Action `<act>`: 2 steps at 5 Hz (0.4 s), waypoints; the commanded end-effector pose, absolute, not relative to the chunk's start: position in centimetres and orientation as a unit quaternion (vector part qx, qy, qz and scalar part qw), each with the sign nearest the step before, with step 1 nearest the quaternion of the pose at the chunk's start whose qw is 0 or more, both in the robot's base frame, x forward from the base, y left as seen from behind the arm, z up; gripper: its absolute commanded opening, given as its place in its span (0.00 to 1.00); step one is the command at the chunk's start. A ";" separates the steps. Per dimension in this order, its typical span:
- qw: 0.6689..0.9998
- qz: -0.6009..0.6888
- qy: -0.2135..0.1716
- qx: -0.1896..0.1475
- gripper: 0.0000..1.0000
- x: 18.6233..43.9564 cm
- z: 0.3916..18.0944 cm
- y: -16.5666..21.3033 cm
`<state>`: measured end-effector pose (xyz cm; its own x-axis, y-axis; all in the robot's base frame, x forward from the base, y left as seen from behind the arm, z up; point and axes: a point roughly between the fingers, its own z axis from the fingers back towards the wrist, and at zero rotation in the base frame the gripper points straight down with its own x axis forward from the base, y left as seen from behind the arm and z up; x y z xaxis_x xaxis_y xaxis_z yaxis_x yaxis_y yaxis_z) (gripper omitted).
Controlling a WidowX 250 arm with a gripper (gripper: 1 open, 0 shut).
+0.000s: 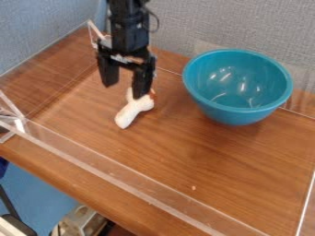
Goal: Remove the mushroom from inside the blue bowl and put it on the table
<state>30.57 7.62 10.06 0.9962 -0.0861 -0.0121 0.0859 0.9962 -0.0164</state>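
Note:
The mushroom (pixel 131 112) lies on its side on the table (pixel 209 166), cream stem toward the front left and its cap tucked under the gripper's shadow. Directly above it hangs my gripper (pixel 127 77), pointing straight down, open and holding nothing, with its fingertips clear of the toy. The blue bowl (pixel 238 86) stands to the right of the mushroom with its glossy inside showing nothing in it.
Low clear acrylic walls (pixel 74 157) run along the table's front and left edges, with a corner post (pixel 96 35) at the back left. A grey textured wall stands behind the table.

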 end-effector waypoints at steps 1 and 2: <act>0.998 -0.034 -0.043 0.005 1.00 30.9 13.9 8.2; 0.999 -0.032 -0.042 0.008 1.00 31.0 13.8 8.7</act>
<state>30.47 8.19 11.68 0.9977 -0.0671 0.0135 0.0672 0.9977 -0.0106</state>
